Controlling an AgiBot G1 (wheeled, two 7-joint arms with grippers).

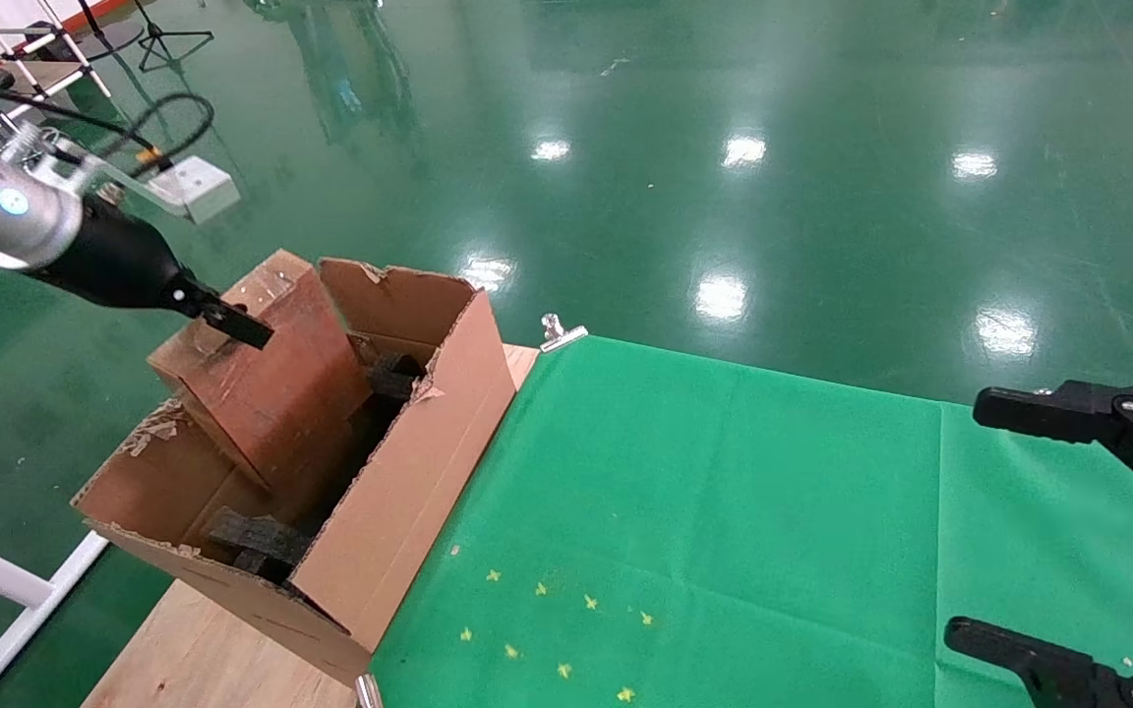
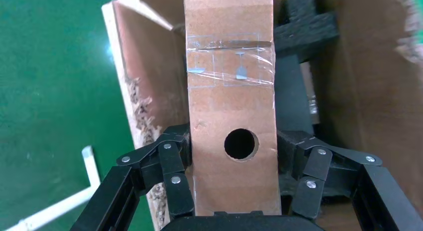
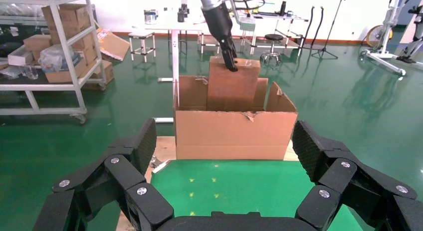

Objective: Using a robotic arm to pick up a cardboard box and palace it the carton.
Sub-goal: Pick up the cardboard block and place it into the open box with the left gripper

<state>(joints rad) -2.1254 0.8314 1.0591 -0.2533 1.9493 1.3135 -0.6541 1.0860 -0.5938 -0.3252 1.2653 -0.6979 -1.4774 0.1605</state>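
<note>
My left gripper on the white arm is shut on the top narrow face of the cardboard box. The box is tilted, its lower part inside the carton and its upper part above the rim. In the left wrist view the fingers clamp both sides of the taped box beside its round hole. Black foam blocks lie in the carton. The right wrist view shows the box standing up out of the carton. My right gripper is open and empty at the table's right side.
The carton stands on the wooden table's left end, next to a green cloth held by a metal clip. A white power block with cable is fixed to the white arm by a metal bracket. Shelves with boxes stand far off.
</note>
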